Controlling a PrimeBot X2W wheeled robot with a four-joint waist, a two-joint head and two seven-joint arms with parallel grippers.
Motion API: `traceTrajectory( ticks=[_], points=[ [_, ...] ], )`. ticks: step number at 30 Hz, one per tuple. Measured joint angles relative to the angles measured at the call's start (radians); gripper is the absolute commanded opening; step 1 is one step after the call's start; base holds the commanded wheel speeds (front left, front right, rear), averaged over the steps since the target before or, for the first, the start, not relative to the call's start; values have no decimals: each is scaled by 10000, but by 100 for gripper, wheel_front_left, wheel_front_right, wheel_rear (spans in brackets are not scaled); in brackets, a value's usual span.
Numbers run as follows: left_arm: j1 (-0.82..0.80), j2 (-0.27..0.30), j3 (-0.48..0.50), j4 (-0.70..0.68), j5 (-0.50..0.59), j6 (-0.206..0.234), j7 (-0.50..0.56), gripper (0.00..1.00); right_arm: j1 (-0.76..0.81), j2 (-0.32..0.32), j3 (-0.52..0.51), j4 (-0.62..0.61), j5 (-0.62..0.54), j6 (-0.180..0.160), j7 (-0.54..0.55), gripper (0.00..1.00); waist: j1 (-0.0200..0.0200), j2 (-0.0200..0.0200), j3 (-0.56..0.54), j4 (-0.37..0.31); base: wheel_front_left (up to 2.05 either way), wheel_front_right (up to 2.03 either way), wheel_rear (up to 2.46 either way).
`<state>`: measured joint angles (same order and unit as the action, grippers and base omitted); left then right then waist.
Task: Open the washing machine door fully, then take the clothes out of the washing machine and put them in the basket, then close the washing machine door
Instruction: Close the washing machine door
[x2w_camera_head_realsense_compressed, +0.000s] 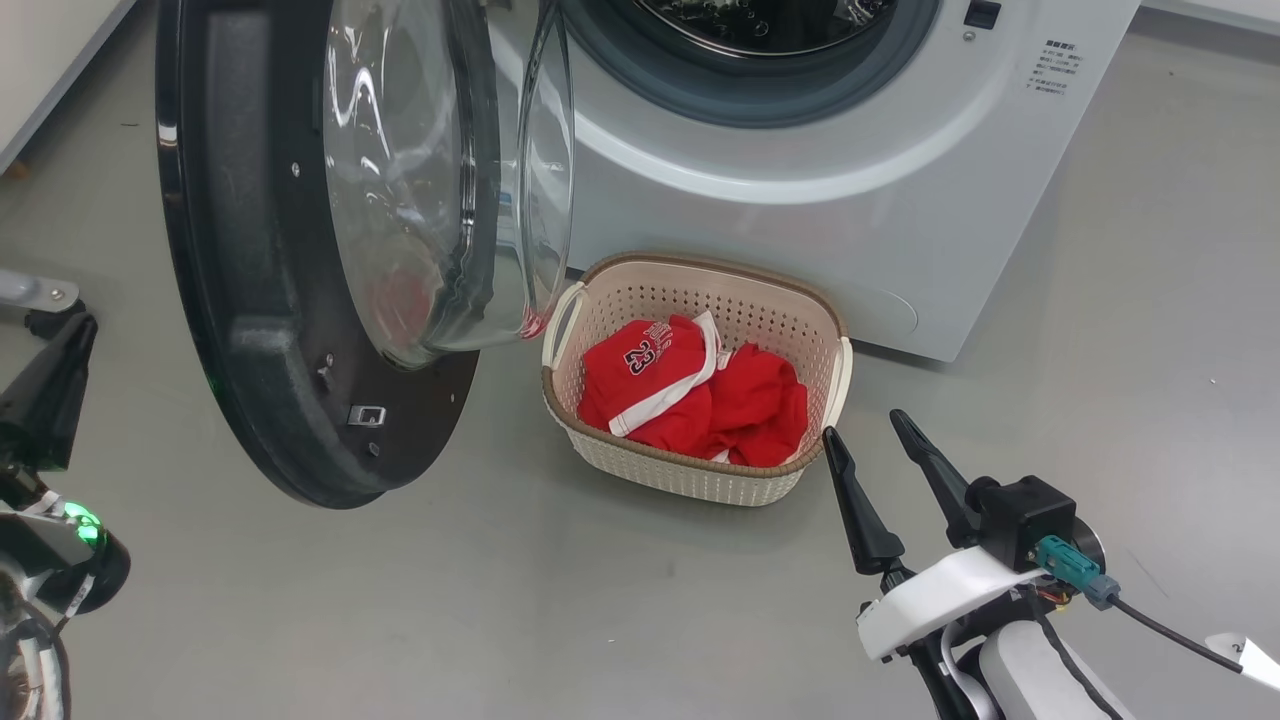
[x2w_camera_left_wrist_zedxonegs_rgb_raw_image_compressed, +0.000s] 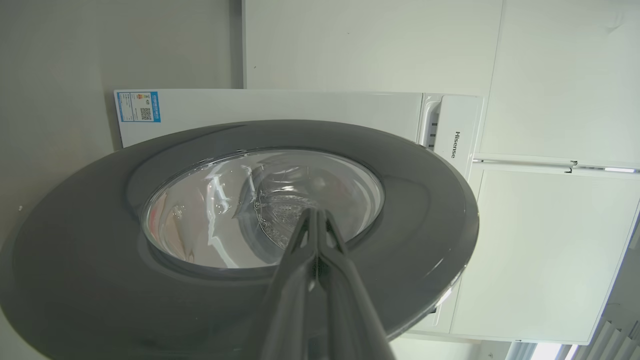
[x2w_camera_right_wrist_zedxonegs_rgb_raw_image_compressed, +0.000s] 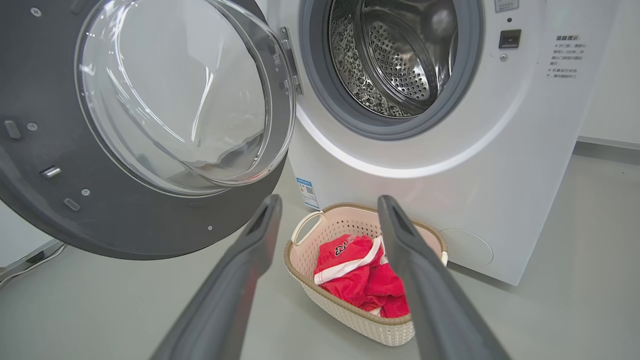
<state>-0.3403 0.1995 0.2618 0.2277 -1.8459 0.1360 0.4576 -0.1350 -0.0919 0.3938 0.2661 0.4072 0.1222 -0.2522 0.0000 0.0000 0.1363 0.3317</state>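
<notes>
The washing machine door (x2w_camera_head_realsense_compressed: 250, 300) stood wide open, out to the left of the washing machine (x2w_camera_head_realsense_compressed: 850, 200). The basket (x2w_camera_head_realsense_compressed: 690, 480) sat on the floor (x2w_camera_head_realsense_compressed: 500, 600), close to the machine's front. The red clothes (x2w_camera_head_realsense_compressed: 750, 400) lay inside it, the number 23 near its left end. The right gripper (x2w_camera_head_realsense_compressed: 862, 424) hung by the basket's right end, fingers spread apart, holding nothing. The left gripper (x2w_camera_left_wrist_zedxonegs_rgb_raw_image_compressed: 316, 212) pointed at the door's outer side, fingers pressed together, empty.

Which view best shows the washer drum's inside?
Right wrist view: the perforated steel drum faces it, looking empty. The head view catches its lower edge; in the left wrist view the round black glass door covers it.
</notes>
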Motion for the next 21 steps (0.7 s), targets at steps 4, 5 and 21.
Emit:
traceTrajectory(
  ticks=[4, 5, 21],
  points=[
    [-62, 136, -40, 211, -35, 0, 274, 0, -2, 4, -4, -6, 0, 0, 0, 100, 0, 0, 26, -44, 0, 0, 0],
    [-63, 132, -96, 226, -90, -2, 378, 0, -3, 6, -4, -6, 0, 0, 0, 100, 0, 0, 32, -56, 0, 0, 0],
    [16, 320, -1668, 619, -934, -8, 2226, 0, -16, 4, -42, 2, 0, -2, 0, 100, 0, 0, -23, -261, 0, 0, 0]
  ],
)
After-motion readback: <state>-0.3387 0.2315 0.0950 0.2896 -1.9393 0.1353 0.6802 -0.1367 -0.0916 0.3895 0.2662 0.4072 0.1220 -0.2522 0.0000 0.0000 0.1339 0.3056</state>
